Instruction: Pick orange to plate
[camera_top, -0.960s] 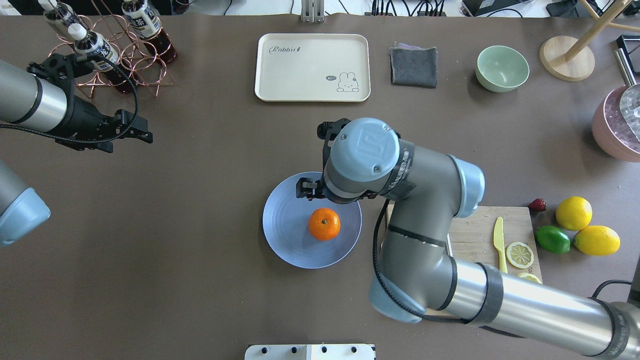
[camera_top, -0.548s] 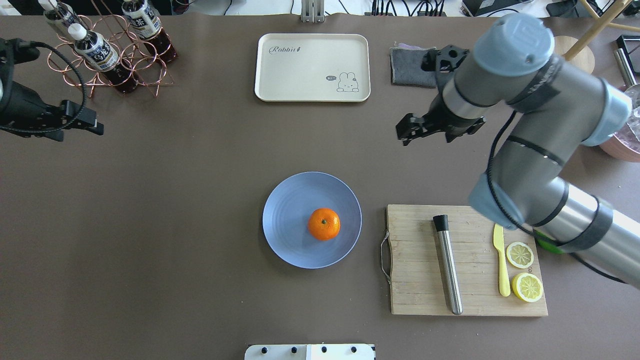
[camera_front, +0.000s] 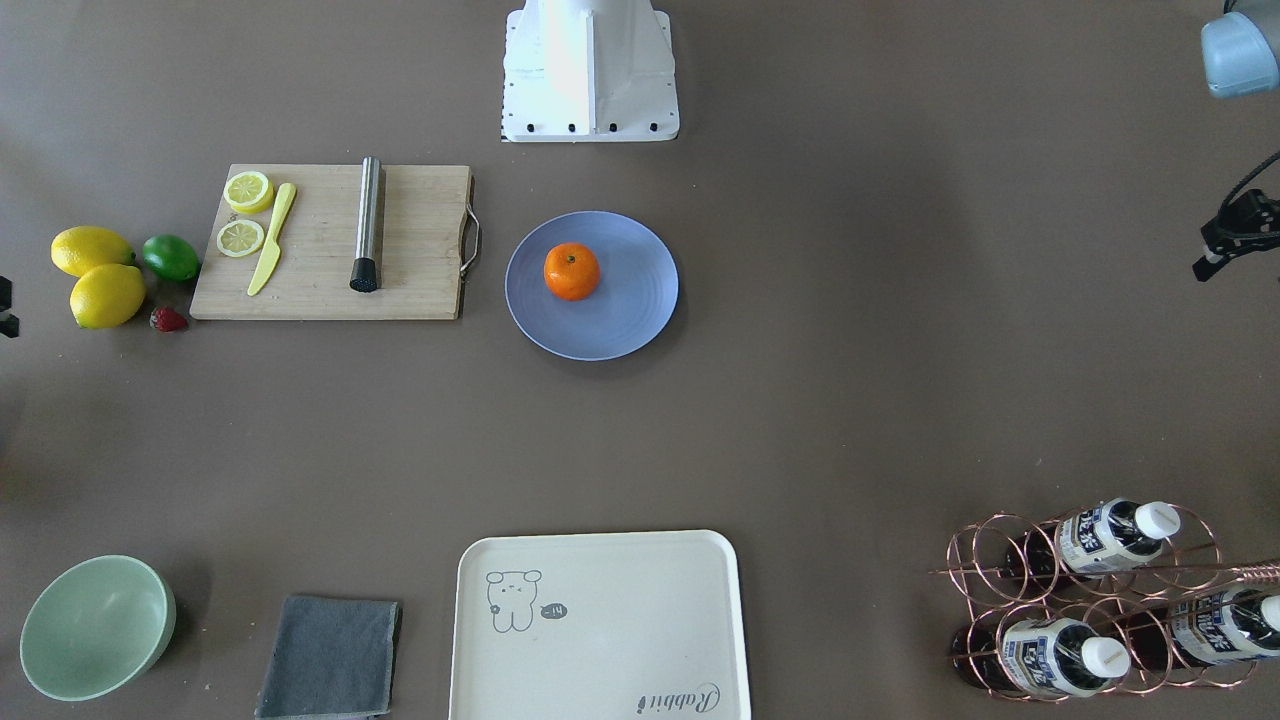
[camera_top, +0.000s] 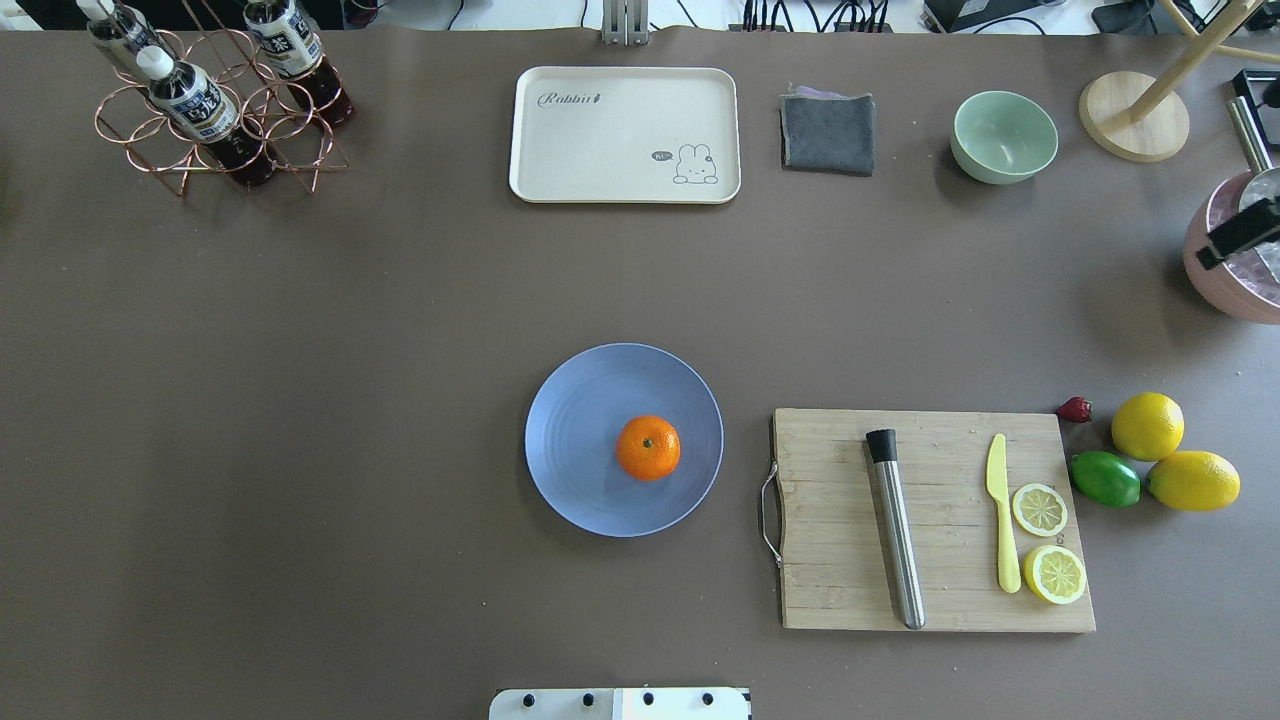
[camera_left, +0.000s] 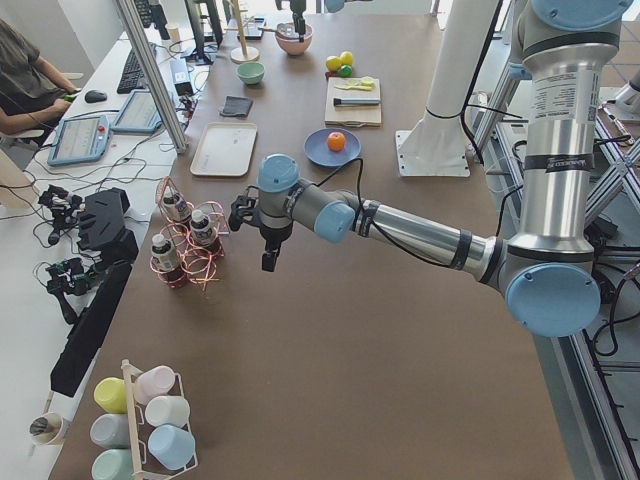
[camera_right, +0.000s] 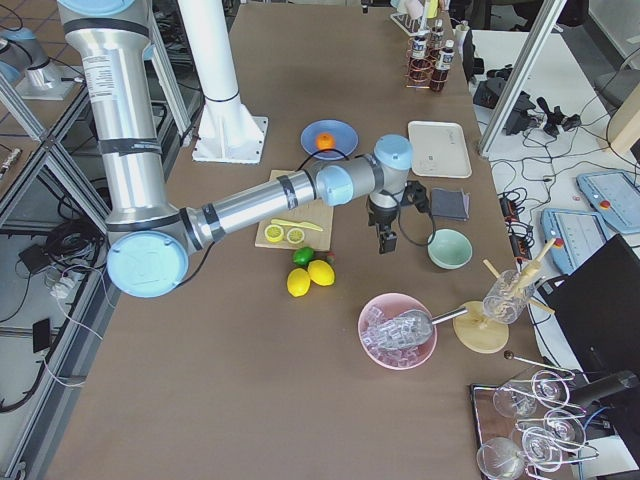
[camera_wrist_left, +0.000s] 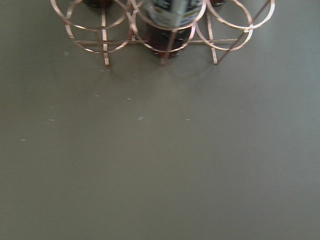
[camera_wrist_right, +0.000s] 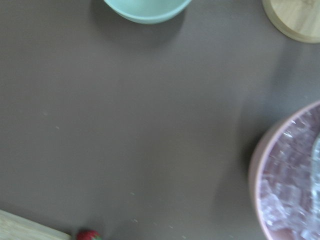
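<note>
The orange (camera_top: 648, 447) lies a little right of centre on the blue plate (camera_top: 570, 450), with nothing touching it; the front-facing view also shows the orange (camera_front: 571, 271) on the plate (camera_front: 630, 300). Only a black tip of my right gripper (camera_top: 1238, 235) shows at the overhead view's right edge, over the pink bowl; I cannot tell its state. In the right side view the right gripper (camera_right: 385, 243) hangs near the green bowl. My left gripper (camera_left: 268, 262) points down beside the bottle rack, far from the plate; its state cannot be told. Neither wrist view shows fingers.
Right of the plate lies a wooden cutting board (camera_top: 840, 560) with a steel rod (camera_top: 895, 530), a yellow knife and lemon slices. Two lemons and a lime (camera_top: 1105, 478) lie beyond it. At the back are a cream tray (camera_top: 625, 135), grey cloth (camera_top: 828, 132), green bowl (camera_top: 1004, 137) and bottle rack (camera_top: 215, 110).
The right arm swung from above the plate to the far right edge of the table. The left arm withdrew off the overhead view's left side. The orange stayed on the plate.
</note>
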